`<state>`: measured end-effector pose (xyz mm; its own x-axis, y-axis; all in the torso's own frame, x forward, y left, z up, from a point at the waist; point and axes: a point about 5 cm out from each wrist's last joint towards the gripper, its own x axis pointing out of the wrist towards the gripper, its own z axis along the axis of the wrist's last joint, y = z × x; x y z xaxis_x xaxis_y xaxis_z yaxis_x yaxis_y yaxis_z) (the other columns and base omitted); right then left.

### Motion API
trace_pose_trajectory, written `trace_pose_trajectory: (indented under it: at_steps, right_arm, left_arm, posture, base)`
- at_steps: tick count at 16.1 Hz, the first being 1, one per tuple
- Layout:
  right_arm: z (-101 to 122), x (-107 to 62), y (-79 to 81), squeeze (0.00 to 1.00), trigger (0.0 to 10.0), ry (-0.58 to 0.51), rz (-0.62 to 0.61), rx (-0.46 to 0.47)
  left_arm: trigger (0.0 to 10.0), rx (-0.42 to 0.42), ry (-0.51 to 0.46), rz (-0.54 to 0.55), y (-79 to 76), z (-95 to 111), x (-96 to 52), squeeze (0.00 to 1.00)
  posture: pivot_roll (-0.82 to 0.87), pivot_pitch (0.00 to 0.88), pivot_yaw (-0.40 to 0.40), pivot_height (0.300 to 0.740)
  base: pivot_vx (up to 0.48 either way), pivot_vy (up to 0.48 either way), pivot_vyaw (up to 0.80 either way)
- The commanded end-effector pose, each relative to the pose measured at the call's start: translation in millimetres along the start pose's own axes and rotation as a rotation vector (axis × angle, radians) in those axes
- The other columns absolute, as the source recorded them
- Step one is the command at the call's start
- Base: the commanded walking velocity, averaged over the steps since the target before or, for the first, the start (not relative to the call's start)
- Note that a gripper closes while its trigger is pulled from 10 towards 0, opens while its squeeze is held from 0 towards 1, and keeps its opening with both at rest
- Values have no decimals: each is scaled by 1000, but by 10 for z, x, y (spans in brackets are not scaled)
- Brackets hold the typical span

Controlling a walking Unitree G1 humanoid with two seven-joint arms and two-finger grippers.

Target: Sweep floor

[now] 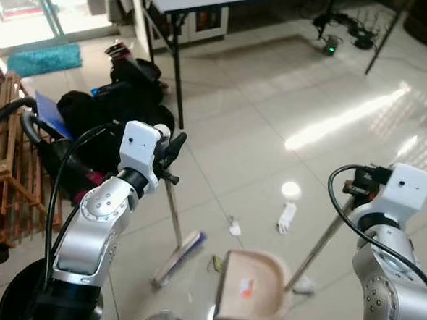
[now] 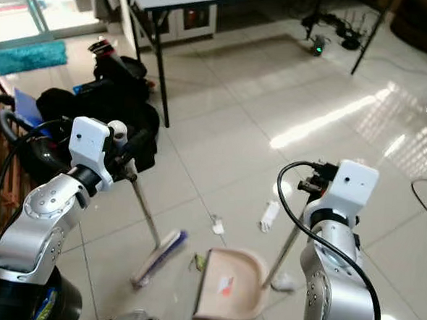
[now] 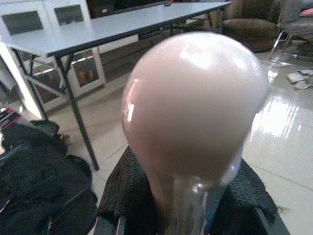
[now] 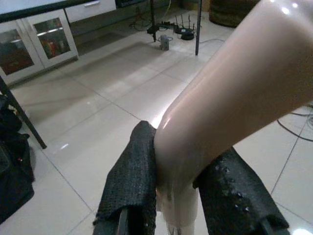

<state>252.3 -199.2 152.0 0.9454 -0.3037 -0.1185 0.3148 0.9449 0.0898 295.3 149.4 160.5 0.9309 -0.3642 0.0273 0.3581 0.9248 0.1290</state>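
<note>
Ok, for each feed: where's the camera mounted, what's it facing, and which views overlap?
Left eye: head, looking down at the floor; both arms, left hand on the broom, dustpan ahead.
Right eye: same scene, slightly shifted; right hand holds the dustpan handle.
Left wrist: along its fingers, facing the broom's handle top and table.
Right wrist: along its fingers gripping the dustpan handle.
Both wrist views share the table legs.

Glossy tiled floor [image 1: 274,120], smooth plastic dustpan [image 1: 253,287], metal broom handle [image 1: 172,214].
</note>
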Motion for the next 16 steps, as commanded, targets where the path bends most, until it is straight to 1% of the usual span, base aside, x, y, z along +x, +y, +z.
trace_pose_trajectory:
  at_steps: [1, 13, 15, 16]
  right_arm:
    - [50, -19, 68, 0, 10000, -23, 37, 34]
    - [74, -13, 59, 0, 10000, -37, 26, 39]
    - [73, -12, 59, 0, 10000, -37, 26, 38]
    - [71, -11, 63, 0, 10000, -36, 28, 39]
  left_arm:
    - [10000, 29, -29, 11, 45, 69, -13, 0]
    - [10000, 22, -35, -9, 19, 74, -2, 0]
    - [10000, 26, -19, -9, 12, 55, 0, 0]
    - [10000, 26, 0, 1, 12, 25, 0, 0]
  posture:
    - [-33, 129, 22, 740]
    - [-36, 128, 24, 740]
    - [-35, 126, 22, 740]
    - [-35, 124, 22, 740]
  base:
    - [405, 0, 0]
    - [405, 0, 0]
    - [341, 0, 0]
    - [0, 0, 0]
